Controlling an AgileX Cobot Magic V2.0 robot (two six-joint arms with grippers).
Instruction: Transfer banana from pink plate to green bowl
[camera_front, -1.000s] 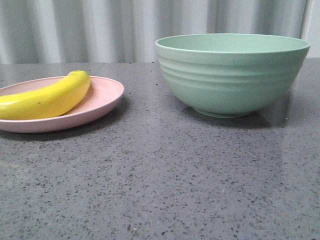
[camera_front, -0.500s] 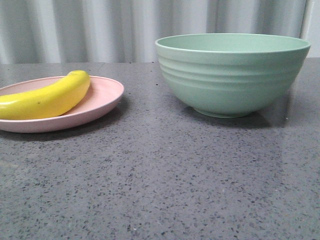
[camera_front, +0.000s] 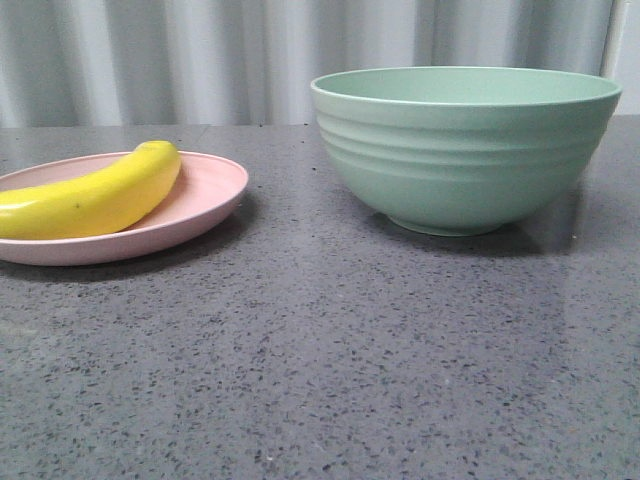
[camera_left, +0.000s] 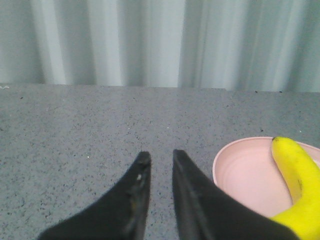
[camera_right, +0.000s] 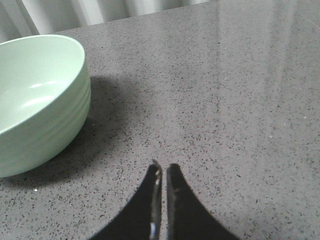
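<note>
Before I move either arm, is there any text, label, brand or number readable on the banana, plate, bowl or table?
None readable in any view.
The banana shows only a tiny dark speck, no sticker.
The pink plate, green bowl and speckled table carry no print.

Speckled grey stone surface (camera_front: 330, 370), glossy with soft reflections.
Behind it, pale corrugated wall (camera_front: 200, 60) in vertical ribs.
</note>
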